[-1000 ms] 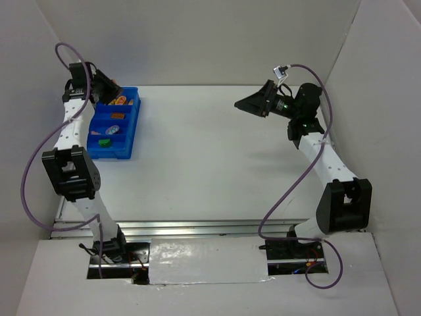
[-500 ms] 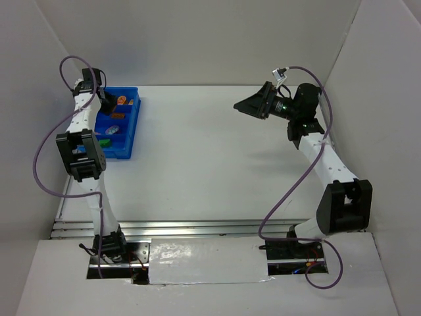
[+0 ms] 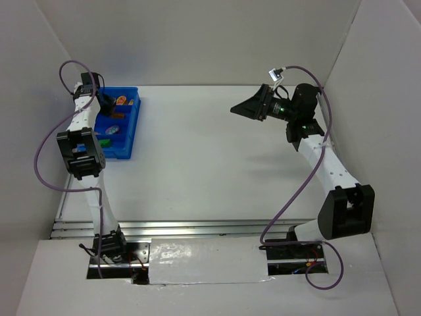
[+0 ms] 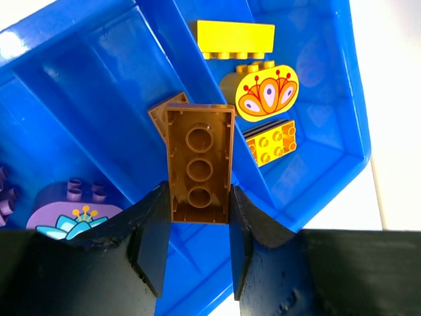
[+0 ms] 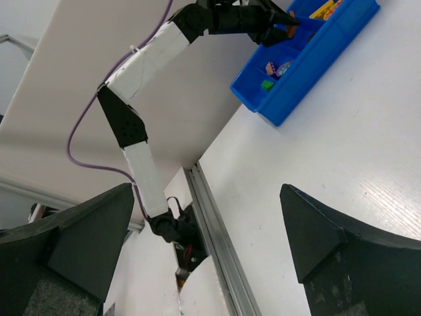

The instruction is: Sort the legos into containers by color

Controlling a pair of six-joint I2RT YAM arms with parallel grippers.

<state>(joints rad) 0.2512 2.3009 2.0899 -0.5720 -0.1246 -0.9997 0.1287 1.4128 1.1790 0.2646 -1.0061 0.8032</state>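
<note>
The left pincer (image 4: 198,197) was clamped on a brown brick (image 4: 198,158), one finger on each long side. The brick's hollow underside faced the wrist camera and its free end pointed down into the blue bin (image 4: 329,151). The bin stood at the far left corner of the bench (image 3: 210,164). That side grip appeared chosen to leave the brick's lower end clear, so it could drop straight between the ridges once the fingers parted. The brick hung over the compartment where another brown piece (image 4: 158,115) already lay partly hidden beneath it, which fits sorting by colour. The neighbouring compartment towards the bin's end wall held the yellow family: a yellow brick (image 4: 231,38), a yellow oval with red markings (image 4: 266,95) and an orange-yellow brick (image 4: 271,141). On the other side a purple oval (image 4: 72,207) lay in its own compartment, and the right wrist view showed a green block (image 5: 266,84) in another. The brown brick was probably about to be released, though the pictures did not settle whether it touched the piece below. The right pincer (image 3: 240,108) stood with its fingers wide apart and empty, raised above the far right part of the bench and well away from the bin, seemingly parked so as not to crowd the left arm.
</note>
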